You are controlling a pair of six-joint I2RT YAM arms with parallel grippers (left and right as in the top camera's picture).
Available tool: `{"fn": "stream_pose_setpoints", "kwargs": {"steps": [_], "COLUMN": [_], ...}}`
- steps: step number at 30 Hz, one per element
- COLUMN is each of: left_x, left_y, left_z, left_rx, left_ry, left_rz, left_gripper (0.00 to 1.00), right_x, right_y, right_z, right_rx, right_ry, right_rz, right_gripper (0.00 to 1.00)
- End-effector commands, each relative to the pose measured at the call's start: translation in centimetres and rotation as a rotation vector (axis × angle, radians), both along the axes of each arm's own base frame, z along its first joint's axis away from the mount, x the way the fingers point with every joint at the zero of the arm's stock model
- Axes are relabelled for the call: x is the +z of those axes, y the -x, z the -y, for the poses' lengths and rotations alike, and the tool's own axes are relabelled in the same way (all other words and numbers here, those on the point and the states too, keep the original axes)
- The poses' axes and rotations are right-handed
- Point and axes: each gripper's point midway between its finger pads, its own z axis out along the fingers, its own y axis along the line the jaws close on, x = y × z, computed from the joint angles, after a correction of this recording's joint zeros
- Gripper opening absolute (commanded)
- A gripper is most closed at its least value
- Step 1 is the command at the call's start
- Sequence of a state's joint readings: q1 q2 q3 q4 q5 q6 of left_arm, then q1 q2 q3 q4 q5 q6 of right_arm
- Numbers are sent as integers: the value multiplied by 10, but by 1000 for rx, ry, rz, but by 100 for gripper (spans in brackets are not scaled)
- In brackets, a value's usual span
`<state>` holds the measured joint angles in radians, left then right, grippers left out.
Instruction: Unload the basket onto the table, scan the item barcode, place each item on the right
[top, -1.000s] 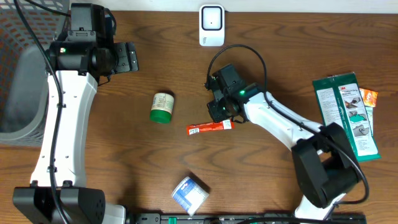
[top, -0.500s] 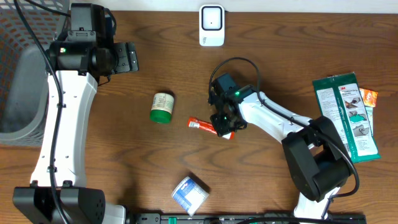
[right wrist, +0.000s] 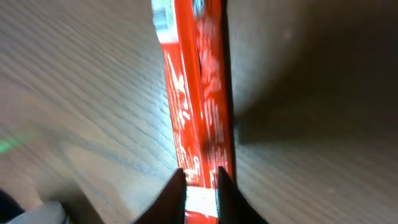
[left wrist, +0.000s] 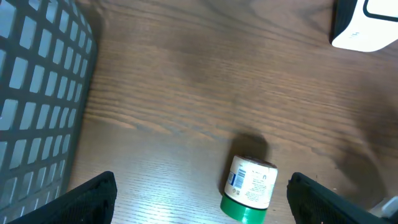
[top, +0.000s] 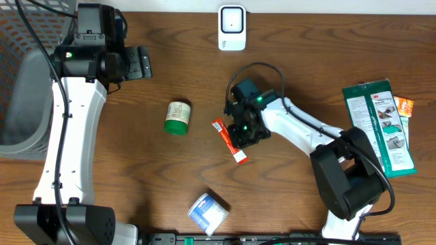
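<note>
A long red packet lies slanted on the wooden table, left of my right gripper. In the right wrist view the red packet runs up the frame, and the right gripper stands over its near white end. Its jaws are a narrow gap apart, with the packet showing between them. The white scanner stands at the table's far edge; it also shows as the white scanner in the left wrist view's corner. My left gripper hangs wide open, and in its own view the left gripper holds nothing.
A green-lidded bottle lies on its side, seen below the left gripper as the bottle. A grey basket stands at the left. A blue and white can lies near the front edge. A green packet and an orange packet lie at the right.
The right gripper swung the red packet from lying across the table to a steep slant, and its jaws parted a little. The left arm stayed still.
</note>
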<state>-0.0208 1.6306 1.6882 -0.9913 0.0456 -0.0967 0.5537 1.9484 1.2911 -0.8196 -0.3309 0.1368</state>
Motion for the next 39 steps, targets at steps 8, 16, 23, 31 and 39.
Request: {"fn": "stream_pose_setpoints", "kwargs": {"steps": [8, 16, 23, 31, 39], "left_x": [-5, -5, -5, -5, -5], "left_y": [-1, -1, -1, -1, -1], "left_z": [-3, -3, -3, -3, -3], "left_rx": [4, 4, 4, 4, 4], "left_ry": [-14, -14, -14, -14, -14], "left_rz": [-16, -16, -16, -16, -16], "left_gripper": [88, 88, 88, 88, 88], "right_x": [4, -11, -29, -30, -23], "right_y": [-3, 13, 20, 21, 14], "right_z": [-10, -5, 9, 9, 3], "right_rx": [70, 161, 200, 201, 207], "right_ry": [42, 229, 345, 345, 331], "right_rz": [67, 153, 219, 218, 238], "right_gripper": [43, 43, 43, 43, 43]}}
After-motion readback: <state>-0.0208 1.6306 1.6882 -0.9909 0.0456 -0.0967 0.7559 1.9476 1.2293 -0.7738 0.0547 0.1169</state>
